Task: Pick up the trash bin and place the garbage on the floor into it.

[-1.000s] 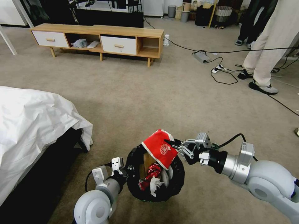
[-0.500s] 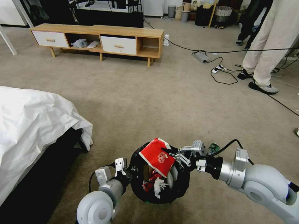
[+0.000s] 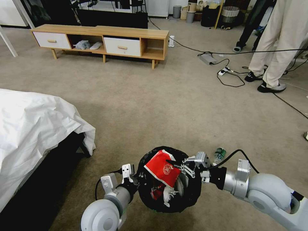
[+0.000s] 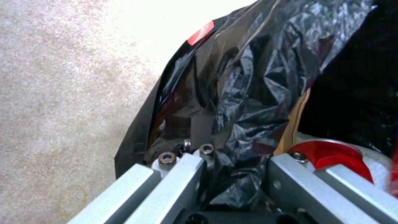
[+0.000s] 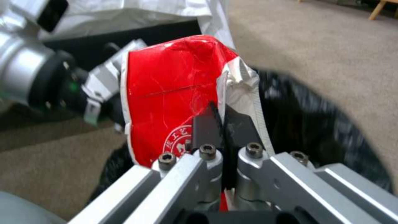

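The right gripper (image 3: 175, 163) reaches over the trash bin (image 3: 192, 195) from the robot's right, its dark fingertips (image 5: 215, 124) pinched nearly together on the edge of a red wrapper (image 3: 162, 167). In the right wrist view that wrapper (image 5: 166, 96) is a glossy, creased red sheet with a white border, a round white printed seal and a crumpled silvery lining at one side. It hangs just above the bin's open mouth, its lower end dipping inside.

The left gripper (image 3: 136, 178) clamps the rim of the bin on the robot's left side. In the left wrist view its jaws sit narrowly spaced, with the crinkled, shiny black bag (image 4: 248, 93) bunched between them; the fingertip on the inner side is hidden by the plastic, so the exact contact is hard to make out. The bin is round and looks held a little off the floor (image 3: 160, 102), though this is uncertain. Inside lie red scraps and a white tissue (image 3: 168, 194).

Just beyond the right gripper, a green-labelled bottle (image 3: 219, 154) lies on the short-pile beige carpet. To the left stands a bed under a rumpled white sheet (image 3: 35, 125). Farther off are black cables (image 3: 231, 81) and a low wooden cabinet (image 3: 102, 41) with white drawers.
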